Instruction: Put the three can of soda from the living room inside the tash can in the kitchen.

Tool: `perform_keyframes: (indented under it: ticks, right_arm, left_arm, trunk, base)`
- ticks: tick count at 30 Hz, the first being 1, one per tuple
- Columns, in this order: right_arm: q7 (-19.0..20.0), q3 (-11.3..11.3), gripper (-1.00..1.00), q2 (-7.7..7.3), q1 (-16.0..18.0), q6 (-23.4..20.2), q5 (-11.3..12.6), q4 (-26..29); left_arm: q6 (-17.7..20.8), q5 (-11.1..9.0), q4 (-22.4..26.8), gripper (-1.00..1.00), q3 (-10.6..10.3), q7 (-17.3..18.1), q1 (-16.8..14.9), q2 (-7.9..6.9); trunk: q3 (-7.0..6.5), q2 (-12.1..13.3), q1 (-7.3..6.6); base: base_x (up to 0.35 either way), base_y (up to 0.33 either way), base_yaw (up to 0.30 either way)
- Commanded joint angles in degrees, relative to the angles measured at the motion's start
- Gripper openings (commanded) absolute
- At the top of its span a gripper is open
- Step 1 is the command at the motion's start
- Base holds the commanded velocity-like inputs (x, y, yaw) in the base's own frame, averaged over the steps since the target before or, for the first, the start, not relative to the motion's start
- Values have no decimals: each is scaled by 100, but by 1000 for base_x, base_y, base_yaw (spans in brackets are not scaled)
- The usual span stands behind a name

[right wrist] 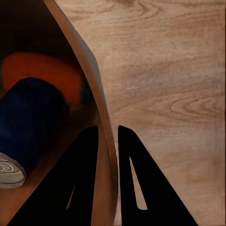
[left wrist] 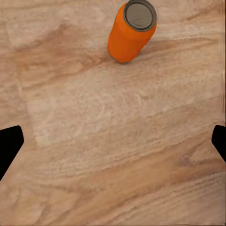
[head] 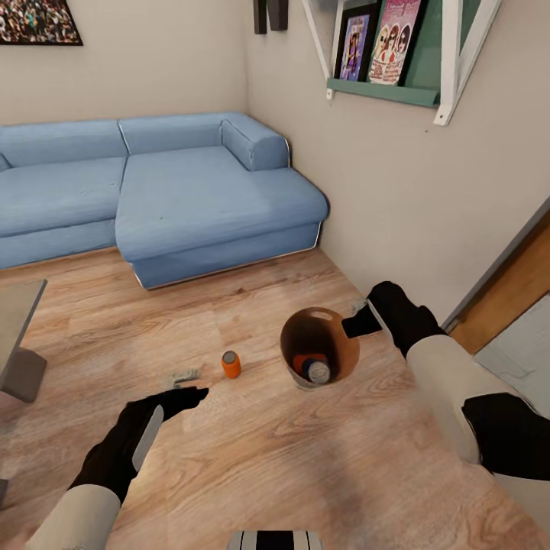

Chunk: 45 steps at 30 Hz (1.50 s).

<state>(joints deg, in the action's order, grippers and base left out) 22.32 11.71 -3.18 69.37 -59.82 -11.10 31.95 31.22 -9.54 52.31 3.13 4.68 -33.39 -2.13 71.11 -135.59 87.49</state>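
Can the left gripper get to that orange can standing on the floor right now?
Probably yes. The left gripper is open and low, the orange can stands upright just ahead, and bare wood floor lies between them. The bucket sits off to the side.

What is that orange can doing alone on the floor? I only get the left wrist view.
Observer: The orange can stands upright near a round bucket.
Operator: Anything in the bucket?
Observer: Two cans: an orange one and a dark blue one.
Operator: Who holds the bucket?
Observer: The right end effector is clamped on its rim, one finger inside, one outside.
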Motion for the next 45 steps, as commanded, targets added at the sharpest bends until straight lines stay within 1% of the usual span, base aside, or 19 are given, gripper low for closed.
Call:
perform_keyframes:
  ticks: [1,2,4,5,9,13,18,22,27,30,33,35,37,40,43,45]
  right_arm:
    - [27,-11,-100,-2,43,-18,123,-11]
    - [27,-11,-100,-5,100,-18,124,-49]
    - [27,-11,-100,-4,149,-18,125,-80]
    - [27,-11,-100,-2,188,-18,125,-101]
    - [27,-11,-100,-14,273,-18,126,-123]
    - [27,-9,-100,-43,361,-18,126,-134]
    - [27,3,-100,-62,380,-18,126,-136]
    - [31,9,-100,-178,382,-18,132,-137]
    - [35,13,-100,-193,384,-18,134,-142]
    - [35,14,-100,-176,384,-18,134,-143]
    - [35,19,-100,-170,384,-18,134,-148]
    - [35,23,-100,-185,385,-18,135,-152]
    - [33,23,-100,-191,385,-18,135,-153]
    - [34,26,-100,-198,385,-18,135,-154]
    - [34,28,-100,-199,382,-18,135,-154]
    - [32,29,-100,-200,382,-18,135,-154]
  left_arm:
    - [-29,3,-20,100,-94,-2,-12,-2]
    - [-72,0,-19,100,-226,-6,-27,-7]
    - [-120,-1,14,100,-316,-8,-40,-16]
    - [-237,0,34,100,-380,-9,-48,-20]
    - [-737,16,34,100,-473,-7,-59,-4]
    - [-999,12,-35,100,-500,11,-59,-4]
    - [-1064,5,-34,100,-513,2,-55,1]
    - [-1072,12,-43,100,-515,-2,-54,2]
    - [-1045,12,-36,100,-513,5,-54,7]
    - [-993,7,-28,100,-508,17,-54,8]
    - [-859,10,-28,100,-507,22,-58,10]
    - [-440,11,-23,100,-511,20,-94,17]
    - [-253,10,-22,100,-513,18,-141,18]
    - [146,11,-24,100,-546,12,-231,19]
    - [300,23,-32,100,-566,3,-260,20]
    - [606,17,-25,100,-577,0,-288,20]
  trunk:
    - [0,0,0]
    - [0,0,0]
    - [0,0,0]
    - [0,0,0]
    - [0,0,0]
    - [0,0,0]
    - [0,0,0]
    - [0,0,0]
    - [0,0,0]
    - [0,0,0]
    - [0,0,0]
    - [0,0,0]
    - [0,0,0]
    - [0,0,0]
    - [0,0,0]
    - [0,0,0]
  base:
    - [0,0,0]
    - [0,0,0]
    - [0,0,0]
    - [10,0,0]
    - [133,0,0]
    - [273,0,0]
    - [317,0,0]
    - [325,0,0]
    - [326,0,0]
    - [326,0,0]
    - [326,0,0]
    - [326,0,0]
    - [326,0,0]
    - [326,0,0]
    - [295,0,0]
    - [136,0,0]
